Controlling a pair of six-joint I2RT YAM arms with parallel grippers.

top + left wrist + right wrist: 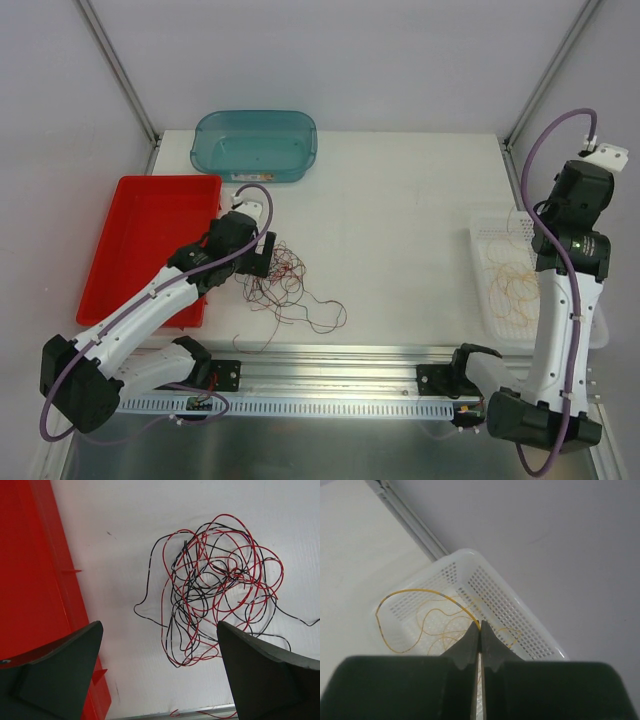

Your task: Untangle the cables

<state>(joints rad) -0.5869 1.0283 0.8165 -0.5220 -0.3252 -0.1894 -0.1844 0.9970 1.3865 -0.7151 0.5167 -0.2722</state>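
My left tool (159, 625) stands wide open with nothing between its dark fingers. It hangs over the white table (125, 520), and the tangle of thin red and black cables (210, 580) lies on the table just ahead of it, off toward its right finger. The tangle touches neither finger. It is a loose, roundish clump with no clear long axis. One black strand trails out past the right finger, and from above more loops straggle away from the tool toward the near rail. The flat red plastic tray (30, 580) runs along beside the tool's left finger, apart from the tangle.

My right tool (480, 625) is closed, its fingers pressed together and pinching a thin yellow-orange cable (415, 590) at the tips. From the pinch the cable arcs up and away to the tool's left, then curves down into the white perforated plastic basket (495, 600) directly below and ahead of the tool, where its other loops lie curled on the floor.
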